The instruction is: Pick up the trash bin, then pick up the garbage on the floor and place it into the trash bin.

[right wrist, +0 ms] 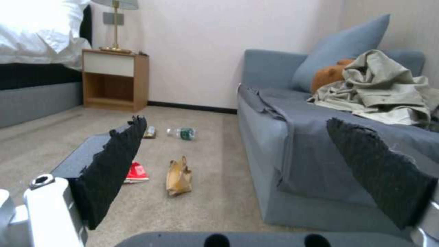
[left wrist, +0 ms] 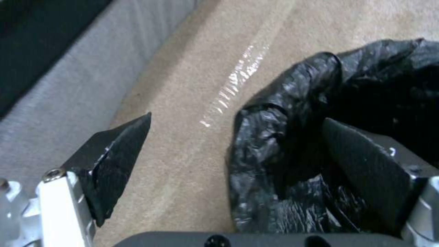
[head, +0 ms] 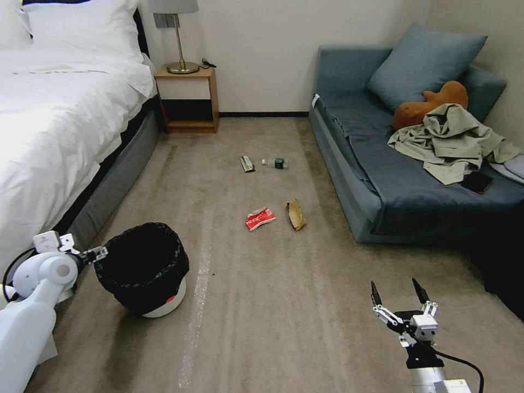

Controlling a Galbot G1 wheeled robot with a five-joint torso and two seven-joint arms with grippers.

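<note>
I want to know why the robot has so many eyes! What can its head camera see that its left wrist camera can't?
Head camera but not left wrist camera: the red-and-white snack packet, brown paper scrap, small bottle, dark wrapper, sofa and open right gripper. Left wrist camera alone: a close look at one left gripper finger inside the bag's wrinkled rim. Both: the trash bin and carpet.

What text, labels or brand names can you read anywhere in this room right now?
None can be read.
Red-and-white snack packet: white lettering, too blurred to make out.
Small bottle: green label, too small.
Dark wrapper: gold print, too small.
Trash bin: no text visible.
</note>
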